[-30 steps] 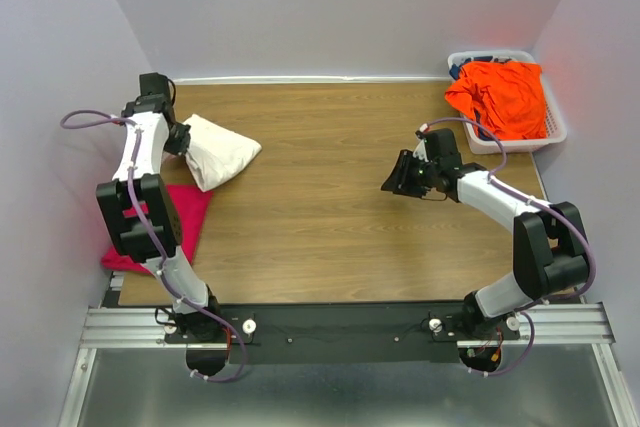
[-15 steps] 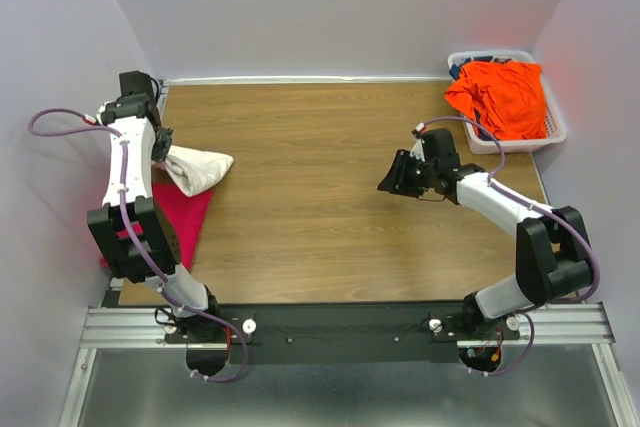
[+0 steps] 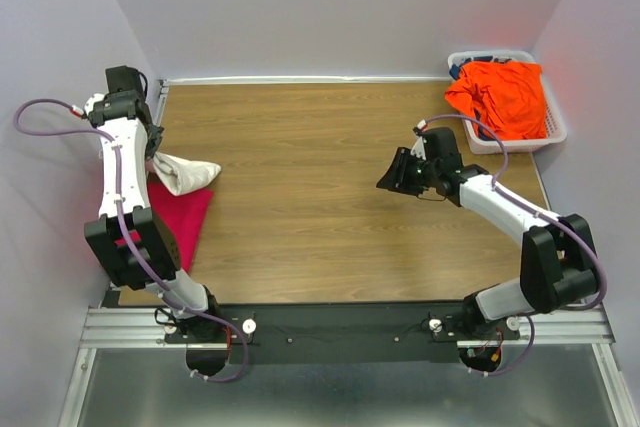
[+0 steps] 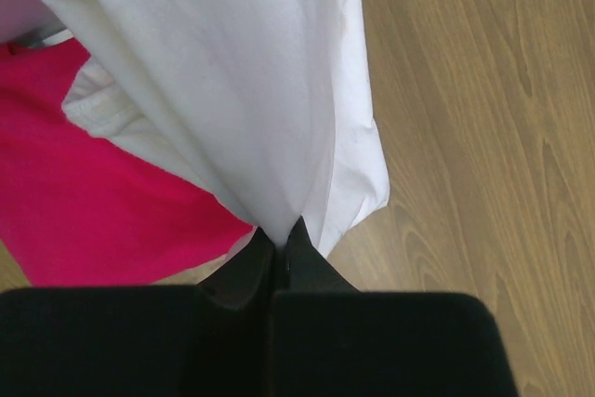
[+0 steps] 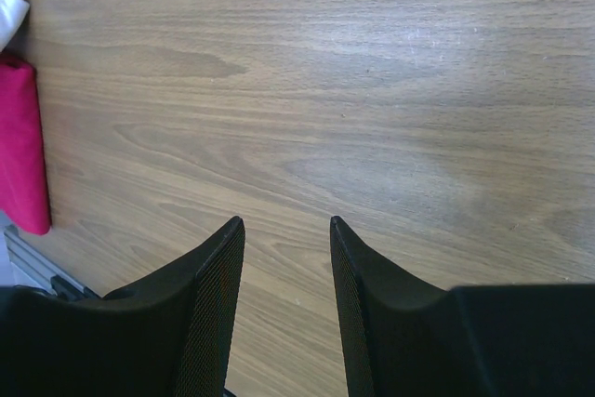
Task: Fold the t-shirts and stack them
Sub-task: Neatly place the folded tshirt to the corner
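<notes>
Cream-white t-shirt (image 4: 232,72), pinched between the left fingers (image 4: 244,271), is hiding part of the pink t-shirt (image 4: 102,202). Right fingers (image 5: 218,267) are gaping apart, empty.

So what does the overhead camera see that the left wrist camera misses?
Only overhead: the orange t-shirt heaped in the white basket at the far right corner, and the right pincer, open above bare wood. Only the left wrist: a close look at the left pincer pinched shut on a fold of the white t-shirt. Both: the white t-shirt lying partly over the pink t-shirt, on the wooden table.
</notes>
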`<action>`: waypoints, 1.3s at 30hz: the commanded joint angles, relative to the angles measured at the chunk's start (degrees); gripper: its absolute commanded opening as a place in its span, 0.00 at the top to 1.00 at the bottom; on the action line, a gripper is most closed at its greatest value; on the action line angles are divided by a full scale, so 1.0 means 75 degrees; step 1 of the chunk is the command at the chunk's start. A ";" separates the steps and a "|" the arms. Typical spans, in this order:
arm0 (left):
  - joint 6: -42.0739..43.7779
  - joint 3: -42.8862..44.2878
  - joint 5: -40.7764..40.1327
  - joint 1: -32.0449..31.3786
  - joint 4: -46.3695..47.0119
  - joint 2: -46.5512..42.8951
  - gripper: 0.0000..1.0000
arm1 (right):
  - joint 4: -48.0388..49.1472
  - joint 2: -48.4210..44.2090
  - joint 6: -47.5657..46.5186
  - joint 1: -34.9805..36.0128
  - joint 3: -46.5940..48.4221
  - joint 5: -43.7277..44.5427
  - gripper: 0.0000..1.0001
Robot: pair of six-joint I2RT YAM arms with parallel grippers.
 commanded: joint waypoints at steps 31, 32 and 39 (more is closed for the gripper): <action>0.1434 -0.0210 0.0401 0.0333 0.0612 -0.1476 1.00 | -0.0130 -0.0924 0.0349 0.0217 -0.0449 0.0384 0.51; 0.1434 -0.0257 0.0367 0.0344 0.0624 -0.1524 1.00 | -0.0142 -0.0982 0.0372 0.0229 -0.0472 0.0385 0.51; 0.1235 -0.1334 0.0250 0.0485 0.0671 -0.2086 1.00 | -0.0165 -0.1287 0.0419 0.0346 -0.0730 0.0431 0.51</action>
